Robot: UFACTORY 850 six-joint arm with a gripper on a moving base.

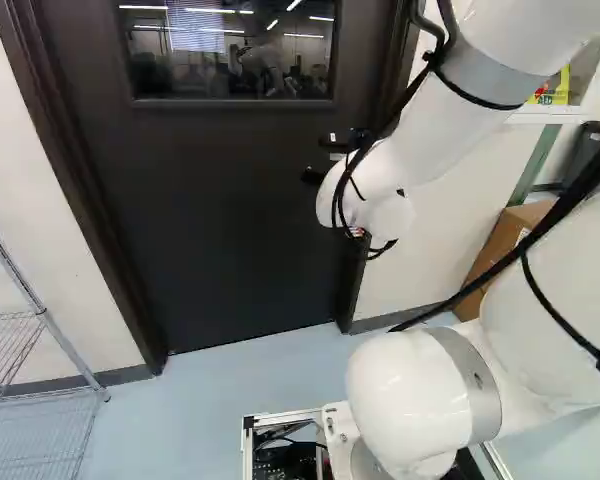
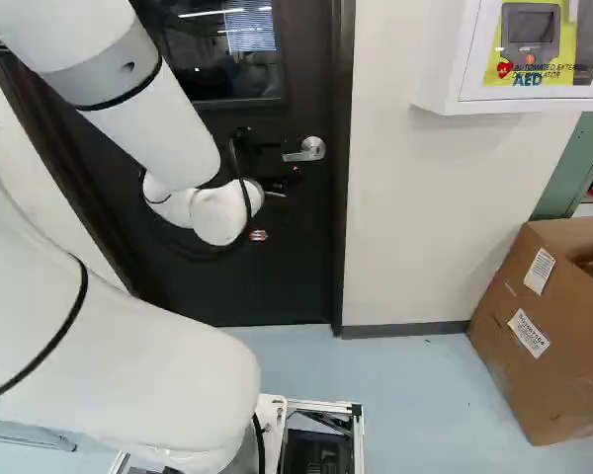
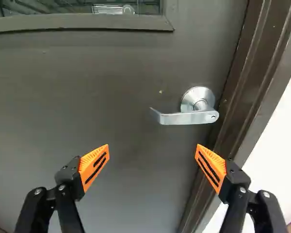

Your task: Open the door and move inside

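Pincer [image 3: 152,146] stands widely open before the dark door [image 3: 121,97], with its orange pads [image 3: 89,160] well apart and nothing gripped between them. The lever handle [image 3: 184,118] is on the door, close beside the door frame [image 3: 250,92] and below the level of the window [image 3: 77,9]. It lies ahead of the pincer, and nearer to the line of one finger than to the middle of the opening. I think the fingers are spread like this so that they may come around the lever, or press upon it; probably a small shift toward the door frame is needed first.

The lever points from its round plate away from the near door frame, toward the middle of the door. Its long axis is about level, along the door's face, and the free end bends a little toward the door. It seems to be at rest, not pressed down.

The door appears shut, so the task is at its beginning. The next move asks for turning the lever downward, I judge, before any push or pull; which of these is right, I cannot tell, as the hinges are perhaps hidden. A smooth metal lever could slip from the pads if they meet only its tip.
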